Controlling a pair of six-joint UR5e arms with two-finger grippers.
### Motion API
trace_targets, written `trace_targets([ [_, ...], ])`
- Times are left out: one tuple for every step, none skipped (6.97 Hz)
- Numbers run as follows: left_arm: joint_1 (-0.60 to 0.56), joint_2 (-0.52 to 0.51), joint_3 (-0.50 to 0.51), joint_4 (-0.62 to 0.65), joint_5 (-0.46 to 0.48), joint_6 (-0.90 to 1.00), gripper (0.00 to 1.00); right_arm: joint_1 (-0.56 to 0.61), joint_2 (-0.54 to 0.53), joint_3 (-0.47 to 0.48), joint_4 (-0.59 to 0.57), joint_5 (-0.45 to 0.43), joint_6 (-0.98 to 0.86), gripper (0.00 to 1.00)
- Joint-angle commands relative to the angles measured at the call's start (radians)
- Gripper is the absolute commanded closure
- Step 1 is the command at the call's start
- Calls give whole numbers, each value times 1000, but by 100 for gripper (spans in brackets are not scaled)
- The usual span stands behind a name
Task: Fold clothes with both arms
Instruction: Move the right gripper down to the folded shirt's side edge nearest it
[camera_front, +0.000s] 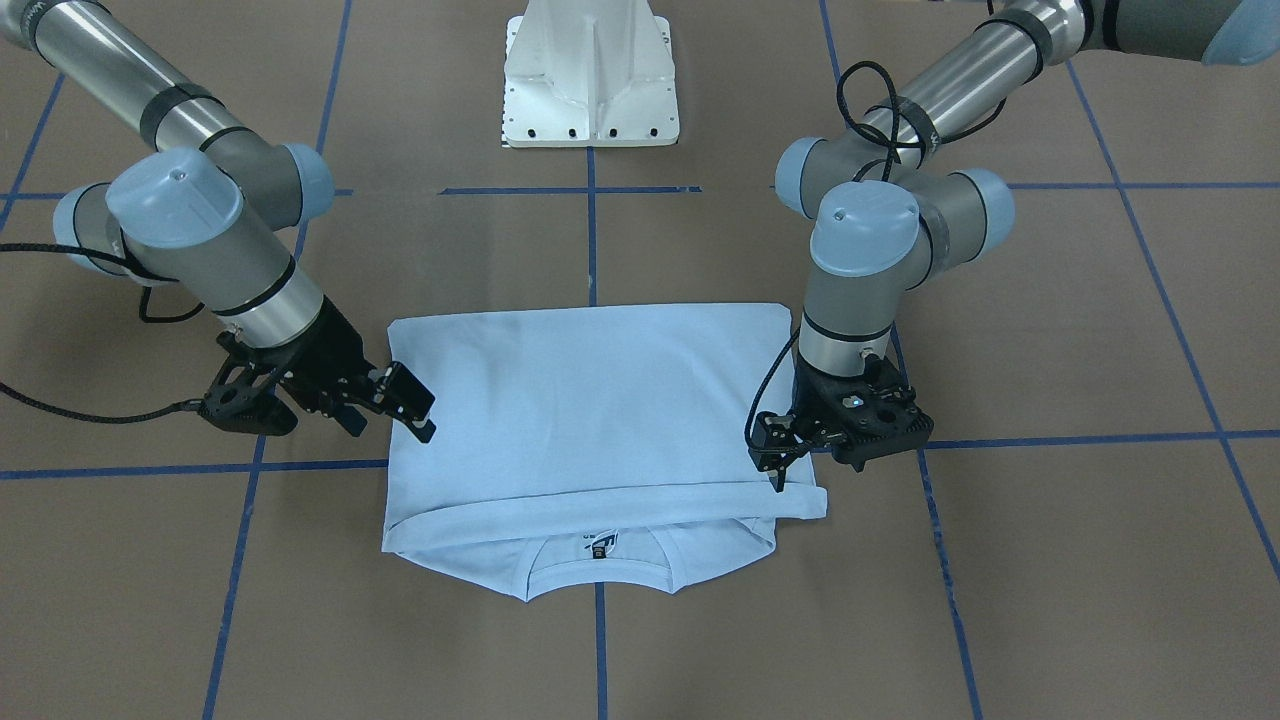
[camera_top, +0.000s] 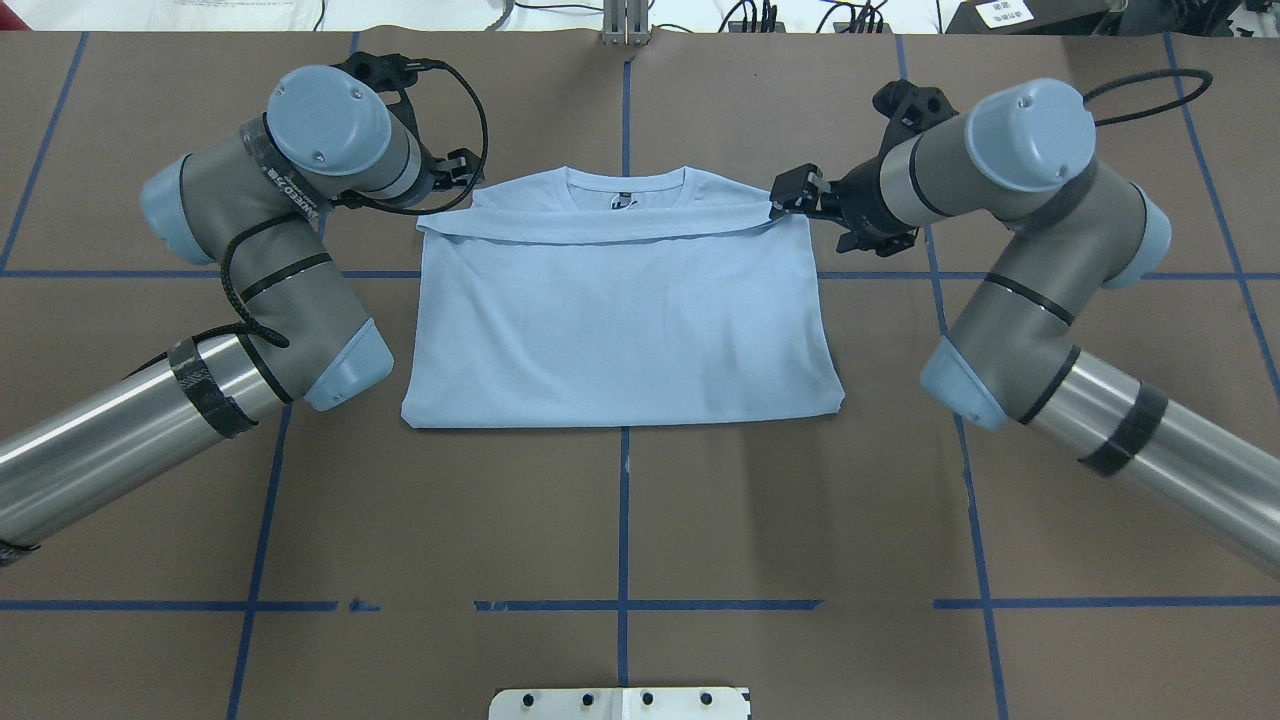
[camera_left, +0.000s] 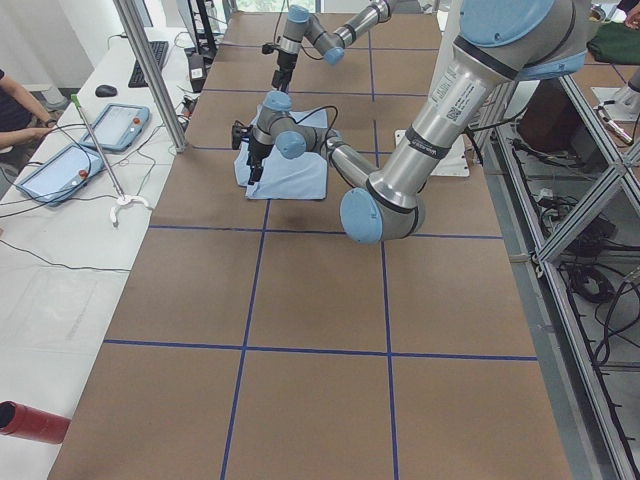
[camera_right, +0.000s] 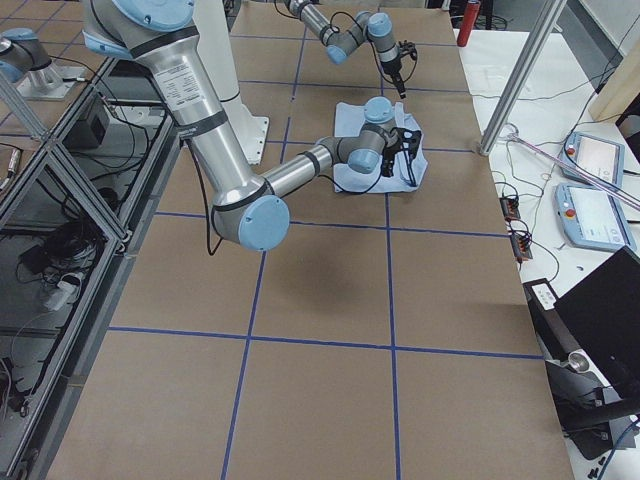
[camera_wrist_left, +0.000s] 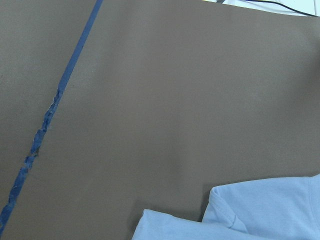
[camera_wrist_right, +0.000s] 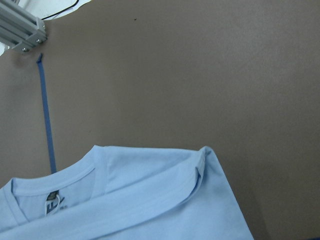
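Two robot arms bend over a light blue T-shirt (camera_top: 620, 330) lying on the brown table (camera_top: 620, 520), midway between the table's left and right ends and nearer the far edge, away from the robot, than the near one. The shirt is doubled over: its hem lies across the chest as a band just short of the collar, which points to the far edge with the neck label (camera_top: 622, 200) showing inside. The fold itself faces the robot's white pedestal base (camera_front: 590, 80) at the near edge.

The left arm (camera_top: 280, 230) reaches in from the left end of the table. The left gripper (camera_front: 778, 470) points down at that end of the hem band, its tip held above the cloth. From the front its fingers read as one narrow point, and it cannot be told whether they are parted or pinching fabric.

The right arm (camera_top: 1020, 250) comes from the right end. The right gripper (camera_front: 415, 410) tilts over the shirt's opposite side edge, its two fingers standing apart with nothing seen between them.

Both wrist cameras show parts of the shirt and bare table, with no fingers in view. Blue tape lines (camera_top: 620, 604) cross the table in a grid, one running under the middle of the shirt.
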Motion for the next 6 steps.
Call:
trace_targets([
  [-1, 3, -12, 5, 0, -2, 0, -139, -155, 140, -7, -89, 1, 1],
  [0, 5, -12, 4, -2, -4, 0, -167, -159, 128, -8, -102, -8, 4],
  [-1, 2, -12, 4, -2, -4, 0, -169, -169, 115, -8, -102, -13, 4],
  [0, 2, -12, 4, -2, -4, 0, -175, -169, 105, -8, -101, -13, 4],
  [0, 5, -12, 2, -2, -4, 0, -176, -169, 106, -10, -93, -13, 7],
  [0, 6, -12, 2, -2, -4, 0, -179, -166, 109, -22, -89, -13, 23],
])
